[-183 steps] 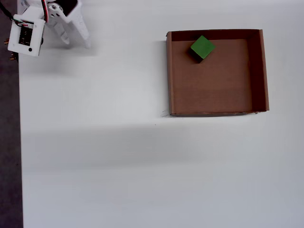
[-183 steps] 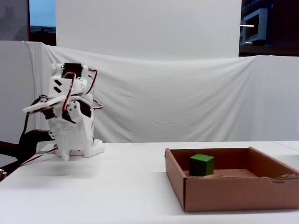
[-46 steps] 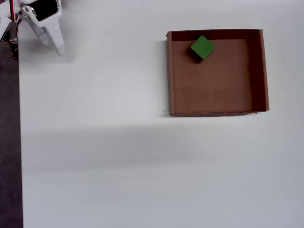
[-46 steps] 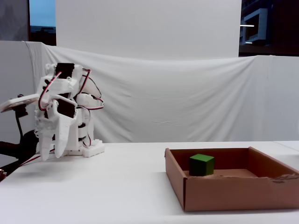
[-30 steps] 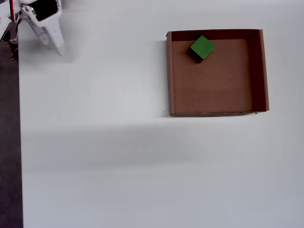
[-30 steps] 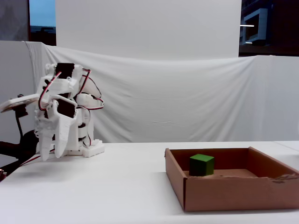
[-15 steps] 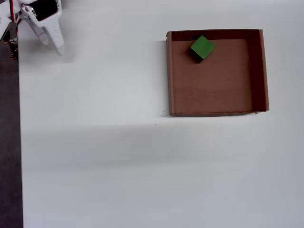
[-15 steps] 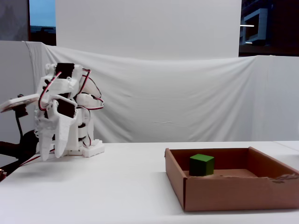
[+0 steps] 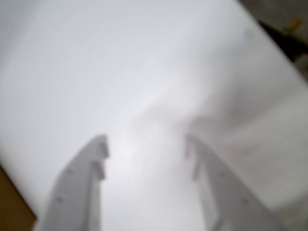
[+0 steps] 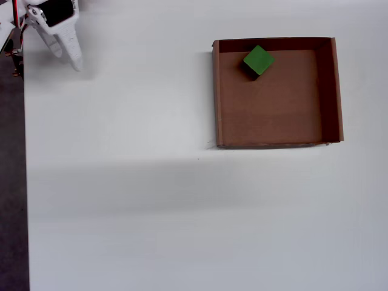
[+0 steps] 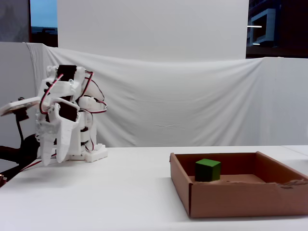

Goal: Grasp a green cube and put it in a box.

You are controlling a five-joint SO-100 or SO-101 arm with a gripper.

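Observation:
The green cube (image 10: 259,60) lies inside the brown cardboard box (image 10: 216,97), near its far wall in the overhead view, turned at an angle. In the fixed view the cube (image 11: 208,170) sits in the left part of the box (image 11: 240,197). My gripper (image 10: 71,57) is folded back by the arm's base at the top left of the overhead view, far from the box. It points down over the table in the fixed view (image 11: 52,159). The blurred wrist view shows the gripper (image 9: 145,144) open and empty over bare white table.
The white table (image 10: 121,200) ends at a dark strip (image 10: 12,182) on the left of the overhead view. A white cloth backdrop (image 11: 192,96) hangs behind the table. A brown patch (image 9: 12,204) shows at the wrist view's lower left corner.

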